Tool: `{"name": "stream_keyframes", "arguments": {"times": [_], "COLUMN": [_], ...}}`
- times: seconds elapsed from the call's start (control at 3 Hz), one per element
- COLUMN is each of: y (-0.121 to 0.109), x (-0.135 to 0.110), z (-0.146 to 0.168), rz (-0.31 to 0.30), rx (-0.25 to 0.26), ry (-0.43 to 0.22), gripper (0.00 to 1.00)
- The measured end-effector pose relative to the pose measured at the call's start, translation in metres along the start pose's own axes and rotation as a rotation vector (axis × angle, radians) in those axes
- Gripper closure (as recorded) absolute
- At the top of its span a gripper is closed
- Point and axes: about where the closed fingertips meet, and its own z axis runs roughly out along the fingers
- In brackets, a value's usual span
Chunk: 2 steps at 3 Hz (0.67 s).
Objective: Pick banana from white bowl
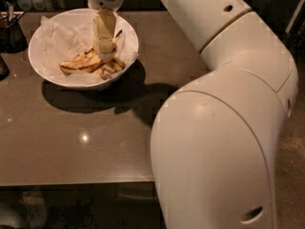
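Observation:
The white bowl [39,63] stands at the table's far left, lined with crumpled white paper. Several spotted yellow-brown bananas lie in it. The longest curved banana [80,64] lies across the middle, pointing left. My gripper [104,55] hangs straight down from the top of the view over the bowl. Its tip is at the right end of the bananas, well above them. The gripper's body hides part of the bananas behind it.
My large white arm [224,128] fills the right half of the view and covers the table's right side. A dark container [11,32] with utensils stands left of the bowl, with another dark object [2,68] at the left edge. The brown table [86,142] reaches the near edge.

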Motion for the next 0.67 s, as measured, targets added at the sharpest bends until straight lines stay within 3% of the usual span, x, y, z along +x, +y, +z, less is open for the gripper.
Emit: {"name": "stream_keyframes", "arguments": {"times": [0.67], "y": [-0.0109], "x": [-0.0018], "z": [0.0164], "rz": [0.035], "rx": [-0.020], "ry": [0.005], "gripper": [0.27]}}
